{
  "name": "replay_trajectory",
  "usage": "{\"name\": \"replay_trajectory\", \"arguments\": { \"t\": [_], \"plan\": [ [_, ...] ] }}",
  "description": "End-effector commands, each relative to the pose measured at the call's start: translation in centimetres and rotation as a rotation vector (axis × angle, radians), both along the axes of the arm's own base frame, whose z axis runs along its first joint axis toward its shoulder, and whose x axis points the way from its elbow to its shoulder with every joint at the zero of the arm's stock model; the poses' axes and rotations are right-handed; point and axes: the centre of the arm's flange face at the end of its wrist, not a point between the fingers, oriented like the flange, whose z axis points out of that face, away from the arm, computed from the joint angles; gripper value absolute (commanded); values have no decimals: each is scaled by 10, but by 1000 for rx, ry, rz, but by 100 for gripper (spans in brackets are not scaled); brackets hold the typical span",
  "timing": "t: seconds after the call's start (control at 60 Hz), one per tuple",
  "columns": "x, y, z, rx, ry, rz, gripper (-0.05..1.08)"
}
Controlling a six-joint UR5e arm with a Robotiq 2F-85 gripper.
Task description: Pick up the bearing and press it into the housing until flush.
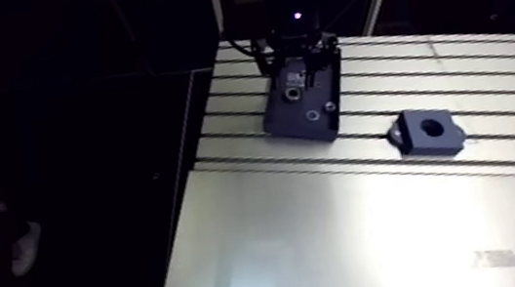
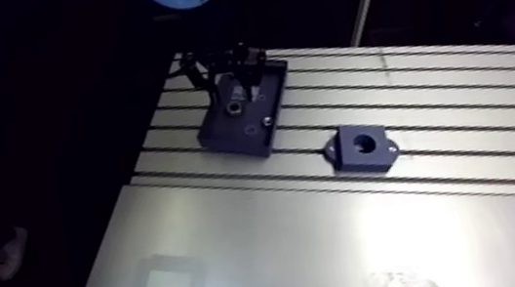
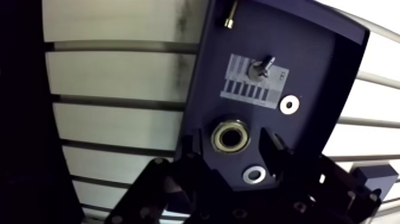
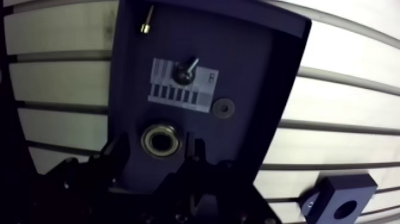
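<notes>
The bearing, a small metal ring with a brassy inner race, lies flat in a dark tray. In the wrist view my gripper hangs low over the tray, open, with one finger on each side of the bearing and a small gap to each. The housing, a dark block with a round bore on top, stands on the slotted table to the right of the tray, apart from the gripper. In the arm view the gripper is over the tray's far half.
The tray also holds two washers, a dark screw on a striped label and a small brass pin. A smooth metal plate covers the table's near part. The table's left edge drops into darkness.
</notes>
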Motion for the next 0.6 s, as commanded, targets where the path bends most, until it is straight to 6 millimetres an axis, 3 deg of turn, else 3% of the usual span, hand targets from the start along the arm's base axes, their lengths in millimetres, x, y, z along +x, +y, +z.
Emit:
{"name": "replay_trajectory", "arguments": {
  "t": [0.017, 0.6],
  "plan": [
    [2, 1, -3, 1, -4, -1, 41],
    [3, 2, -4, 2, -4, -1, 43]
  ]
}}
